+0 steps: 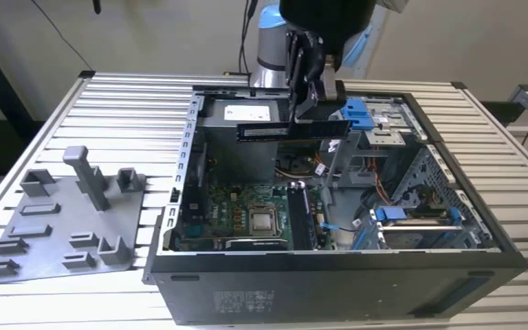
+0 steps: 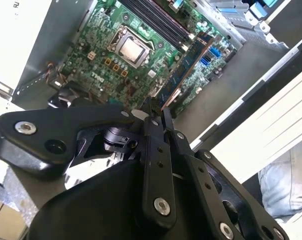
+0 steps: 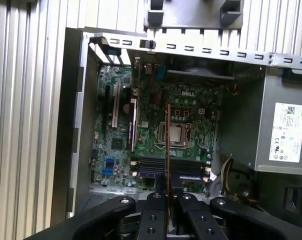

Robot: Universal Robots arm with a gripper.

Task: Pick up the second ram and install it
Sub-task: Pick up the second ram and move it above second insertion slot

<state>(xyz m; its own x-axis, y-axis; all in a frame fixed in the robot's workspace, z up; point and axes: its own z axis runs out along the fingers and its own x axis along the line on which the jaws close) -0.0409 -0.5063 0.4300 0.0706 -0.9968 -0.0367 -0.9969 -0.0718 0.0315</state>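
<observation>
**Holding second ram in mid-air over open PC case**

Gripper [image 1: 312, 122] is clamped on the second ram [image 1: 293, 130]. The fingers [image 3: 156, 215] are closed down to just the board's thickness and pinch its upper edge, w/ nothing else in the grip.

In the exterior view the stick hangs level and on edge, flat side to the camera. It's gripped near its middle, so it juts out from the fingers to both sides. It touches nothing but the fingers.

Straight below the fingertips is the open PC case [image 1: 337, 292], lying on its side w/ the side panel off. The stick sits well above the motherboard [image 1: 232, 206], not touching it.

In the second wrist view the dark board w/ black chips runs out from btwn the fingertips. Its coppery contact edge faces away from the gripper, toward the motherboard. In the first wrist view it shows edge-on as a thin orange line coming out from btwn the fingers. That line crosses over the memory slots [image 3: 166, 164] and the CPU socket [image 3: 173, 134] beyond the tips. Can't tell if any slot is already filled.

The PSU [image 3: 286, 130], w/ a white label, sits in the case off to one side of the fingers.

A grey plastic tray [image 1: 62, 220] w/ upright blocks lies outside the case, well apart from the fingers toward the exterior view's left. It rests on the slatted metal table [image 1: 126, 103] that also carries the case.
</observation>
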